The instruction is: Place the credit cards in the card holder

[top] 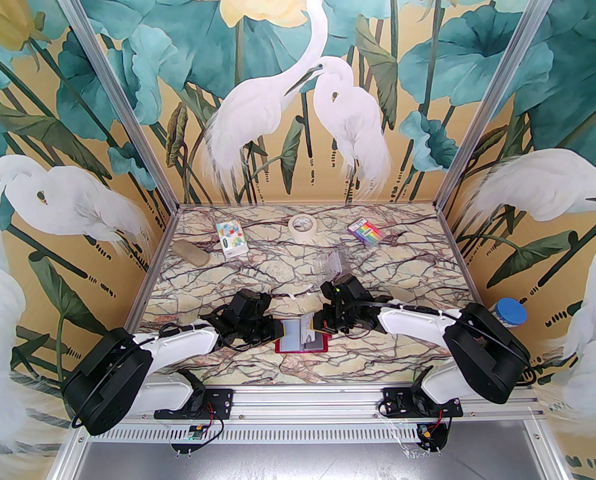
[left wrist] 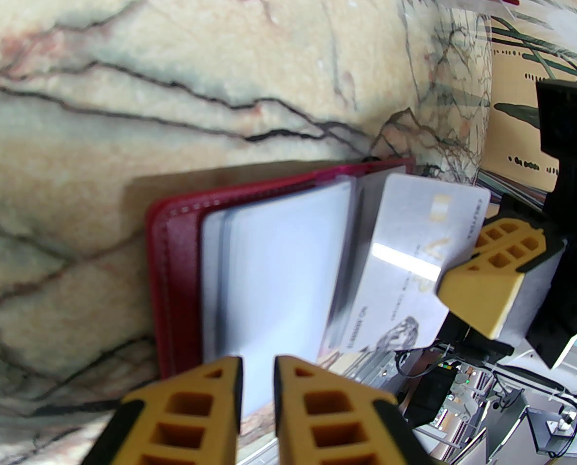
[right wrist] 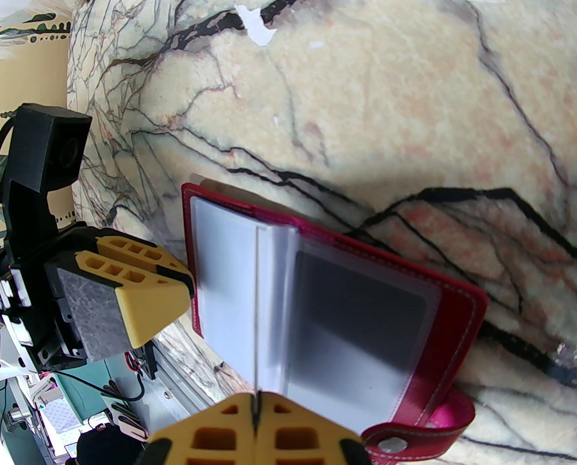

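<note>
The dark red card holder [top: 318, 345] lies open near the table's front edge, its clear sleeves facing up. A dark card [right wrist: 361, 317] sits inside a right-hand sleeve. My right gripper [top: 312, 326] is shut on a pale grey credit card [left wrist: 414, 259] with a gold chip. It holds the card tilted over the holder's middle, and in the right wrist view this card [right wrist: 257, 308] shows edge-on above the sleeves. My left gripper [left wrist: 258, 376] is at the holder's left edge. Its fingers [right wrist: 138, 303] are narrowly open over the pale sleeve pages.
A clear plastic box [top: 330, 263] stands just behind the right wrist. Further back are a tape roll [top: 303, 226], a rainbow-striped packet [top: 364, 231], a white printed box [top: 231, 238] and a stone [top: 191, 254]. A blue-lidded jar [top: 510, 313] sits at the right edge.
</note>
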You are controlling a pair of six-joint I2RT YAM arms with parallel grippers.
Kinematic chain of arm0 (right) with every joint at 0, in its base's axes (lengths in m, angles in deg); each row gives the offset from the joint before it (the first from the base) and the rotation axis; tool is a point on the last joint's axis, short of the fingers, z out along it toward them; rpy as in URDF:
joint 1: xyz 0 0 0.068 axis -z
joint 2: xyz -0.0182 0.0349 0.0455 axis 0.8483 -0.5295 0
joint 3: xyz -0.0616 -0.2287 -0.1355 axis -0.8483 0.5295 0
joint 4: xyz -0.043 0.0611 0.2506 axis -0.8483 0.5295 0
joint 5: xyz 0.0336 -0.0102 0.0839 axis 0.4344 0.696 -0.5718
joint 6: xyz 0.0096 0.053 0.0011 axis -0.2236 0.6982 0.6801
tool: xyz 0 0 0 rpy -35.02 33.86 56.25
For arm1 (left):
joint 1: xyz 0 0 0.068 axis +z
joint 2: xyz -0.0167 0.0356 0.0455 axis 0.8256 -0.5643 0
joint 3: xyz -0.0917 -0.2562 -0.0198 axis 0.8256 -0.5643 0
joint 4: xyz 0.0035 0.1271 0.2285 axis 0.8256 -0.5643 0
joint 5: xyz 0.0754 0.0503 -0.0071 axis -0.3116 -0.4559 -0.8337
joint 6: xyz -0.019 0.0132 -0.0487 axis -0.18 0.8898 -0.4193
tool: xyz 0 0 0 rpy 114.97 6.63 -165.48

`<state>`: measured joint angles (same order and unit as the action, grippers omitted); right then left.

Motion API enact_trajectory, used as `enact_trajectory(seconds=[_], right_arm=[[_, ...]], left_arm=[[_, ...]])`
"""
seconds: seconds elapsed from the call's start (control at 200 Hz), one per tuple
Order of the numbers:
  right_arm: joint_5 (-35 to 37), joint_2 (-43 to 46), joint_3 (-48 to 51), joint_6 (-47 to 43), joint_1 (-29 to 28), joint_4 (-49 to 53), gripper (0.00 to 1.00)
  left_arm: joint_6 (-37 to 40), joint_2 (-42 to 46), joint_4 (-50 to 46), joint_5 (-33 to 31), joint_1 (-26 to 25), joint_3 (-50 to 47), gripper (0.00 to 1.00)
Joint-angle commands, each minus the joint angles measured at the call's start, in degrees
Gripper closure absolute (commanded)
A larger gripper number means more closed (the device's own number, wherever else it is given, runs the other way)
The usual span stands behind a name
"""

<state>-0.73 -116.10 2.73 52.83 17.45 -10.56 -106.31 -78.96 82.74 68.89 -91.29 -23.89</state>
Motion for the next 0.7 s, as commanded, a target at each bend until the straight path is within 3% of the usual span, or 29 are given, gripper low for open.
enact_trajectory(seconds=[0.0, 0.695], right_arm=[[-1.0, -1.0, 0.9, 0.7, -0.6, -1.6, 1.0], [-1.0, -2.4, 1.9, 1.8, -1.5, -4.0, 1.0]], left_arm=[[1.0, -0.4, -1.1, -0.8, -0.2, 0.4, 0.82], [1.1, -1.7, -3.0, -3.3, -1.7, 0.7, 0.83]])
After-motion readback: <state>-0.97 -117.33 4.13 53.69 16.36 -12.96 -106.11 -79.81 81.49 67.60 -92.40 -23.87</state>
